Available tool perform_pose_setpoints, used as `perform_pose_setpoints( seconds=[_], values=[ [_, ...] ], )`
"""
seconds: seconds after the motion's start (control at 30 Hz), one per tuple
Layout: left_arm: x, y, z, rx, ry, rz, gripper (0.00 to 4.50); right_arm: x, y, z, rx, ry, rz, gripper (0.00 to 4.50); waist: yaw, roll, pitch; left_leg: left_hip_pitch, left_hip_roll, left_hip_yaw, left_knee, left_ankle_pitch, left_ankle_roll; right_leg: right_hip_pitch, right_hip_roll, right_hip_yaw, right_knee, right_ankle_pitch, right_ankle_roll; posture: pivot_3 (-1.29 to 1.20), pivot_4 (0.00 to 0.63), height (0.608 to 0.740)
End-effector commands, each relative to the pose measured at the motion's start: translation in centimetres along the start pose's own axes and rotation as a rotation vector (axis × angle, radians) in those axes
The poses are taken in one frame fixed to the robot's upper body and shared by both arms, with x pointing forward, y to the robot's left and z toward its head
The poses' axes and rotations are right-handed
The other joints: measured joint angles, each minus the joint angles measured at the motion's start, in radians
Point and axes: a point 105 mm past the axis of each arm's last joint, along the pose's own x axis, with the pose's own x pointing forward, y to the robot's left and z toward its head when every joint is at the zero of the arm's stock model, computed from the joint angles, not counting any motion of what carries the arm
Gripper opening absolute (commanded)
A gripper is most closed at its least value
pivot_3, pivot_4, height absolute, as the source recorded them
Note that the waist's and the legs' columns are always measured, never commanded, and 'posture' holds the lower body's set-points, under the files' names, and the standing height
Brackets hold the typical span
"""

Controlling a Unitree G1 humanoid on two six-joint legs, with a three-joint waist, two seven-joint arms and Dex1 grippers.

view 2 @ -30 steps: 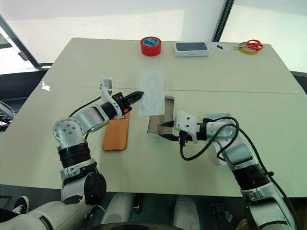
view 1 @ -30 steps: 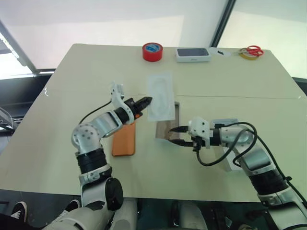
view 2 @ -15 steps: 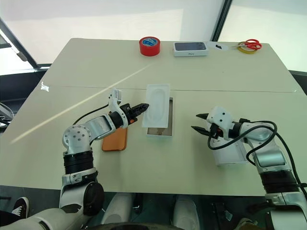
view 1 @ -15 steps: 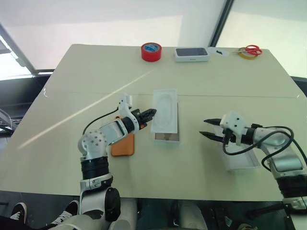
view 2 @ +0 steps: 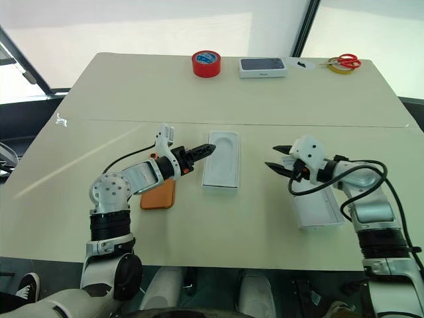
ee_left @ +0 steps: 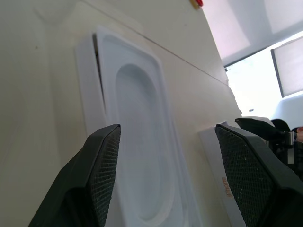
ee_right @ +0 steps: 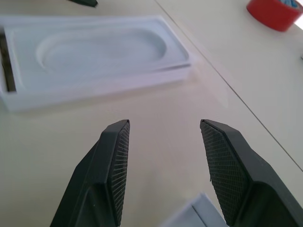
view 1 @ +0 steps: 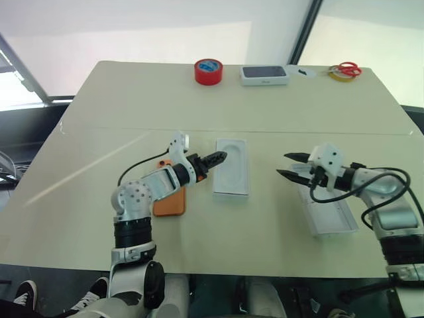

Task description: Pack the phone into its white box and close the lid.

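My phone (view 1: 171, 197) lies unpacked just left of the white box (view 1: 231, 176), where the thin insert (view 2: 221, 156) sits. The lid (view 1: 328, 211) rests well right of it. My left gripper (view 1: 219, 158) and right gripper (view 1: 286, 165) gape empty.

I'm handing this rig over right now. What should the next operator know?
Left gripper: open, at the white box, holding nothing.
Right gripper: open, empty, above the lid.
Insert: lies on the white box, covering it.
Phone: on the table, beside the box, under the left arm.
Done: only the insert laid on the box.
Left: settle the insert in, put the phone in, fit the lid.
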Motion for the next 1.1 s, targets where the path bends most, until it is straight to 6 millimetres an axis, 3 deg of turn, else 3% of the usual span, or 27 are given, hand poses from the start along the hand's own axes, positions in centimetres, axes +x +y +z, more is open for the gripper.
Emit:
perform_pose_setpoints(
  seconds=[0.03, 0.1, 0.13, 0.23, 0.33, 0.5, 0.7, 0.9, 1.1],
  values=[
    [-1.6, -2.0, 2.9, 0.222, -0.114, -0.082, 3.48, 2.5, 0.4, 2.9, -0.087, -0.093, -0.025, 1.1, -0.004, 0.0, 0.0, 0.0, 0.0, 0.0, 0.0, 0.0, 0.0, 0.0, 0.0, 0.0, 0.0, 0.0, 0.0, 0.0, 0.15, 0.74],
    [-2.8, -0.7, 3.0, 0.508, -0.101, -0.04, 3.48, 4.2, 0.6, 3.3, -0.112, -0.099, -0.044, 0.11, -0.012, 0.001, 0.0, 0.0, 0.0, 0.0, -0.001, 0.0, -0.001, -0.001, 0.001, 0.0, 0.0, 0.0, -0.001, 0.0, 0.15, 0.74],
    [-3.4, 0.1, 2.8, 0.653, -0.086, -0.026, 3.48, 5.0, 0.5, 3.5, -0.137, -0.099, -0.056, 0.05, -0.018, 0.002, -0.001, 0.0, 0.0, 0.001, -0.001, 0.001, -0.001, -0.002, 0.001, 0.0, 0.0, 0.001, -0.001, 0.0, 0.15, 0.74],
    [-5.7, 0.9, 2.8, 0.766, -0.076, -0.105, 3.48, 6.9, 0.6, 3.8, -0.223, -0.095, -0.055, 0.05, -0.017, 0.003, -0.001, -0.001, 0.001, 0.003, -0.004, 0.001, -0.002, -0.005, 0.001, 0.002, 0.0, 0.001, -0.002, 0.0, 0.15, 0.74],
    [-7.9, 0.6, 2.2, 0.777, -0.053, -0.219, 3.48, 8.7, 1.2, 3.2, -0.271, -0.05, -0.021, 0.05, -0.018, 0.003, -0.001, -0.004, 0.001, 0.003, -0.003, -0.001, 0.0, -0.008, 0.001, 0.002, -0.001, 0.001, -0.002, 0.0, 0.15, 0.74],
    [-9.4, 1.4, 0.5, 0.841, 0.009, -0.223, 3.48, 10.4, 3.1, 1.9, -0.396, 0.014, 0.074, 0.05, -0.024, 0.003, -0.001, -0.004, 0.002, 0.003, -0.003, -0.001, 0.001, -0.008, 0.001, 0.002, 0.0, 0.001, -0.002, 0.0, 0.15, 0.74],
    [-9.9, 1.3, 0.6, 0.761, -0.023, -0.216, 3.48, 9.3, 6.2, -1.1, -0.609, 0.155, 0.308, 0.05, -0.019, 0.003, -0.001, -0.004, 0.002, 0.002, -0.003, -0.001, 0.002, -0.008, 0.002, 0.002, 0.0, 0.001, -0.002, 0.0, 0.15, 0.74],
    [-9.5, 1.0, -0.6, 0.758, -0.017, -0.216, 3.48, 8.9, 8.9, 2.1, -0.417, 0.014, 0.421, 0.05, -0.023, 0.003, -0.001, -0.002, 0.002, 0.001, -0.003, -0.001, 0.002, -0.005, 0.002, 0.002, 0.001, 0.001, -0.002, 0.0, 0.15, 0.74],
    [-9.4, 1.5, 0.4, 0.76, -0.046, -0.177, 3.48, 9.3, 7.6, 2.1, -0.46, 0.047, 0.366, 0.05, -0.025, 0.003, -0.001, -0.002, 0.003, 0.001, -0.003, -0.001, 0.001, -0.007, 0.003, 0.002, 0.001, 0.001, -0.002, 0.0, 0.15, 0.74]
  ],
)
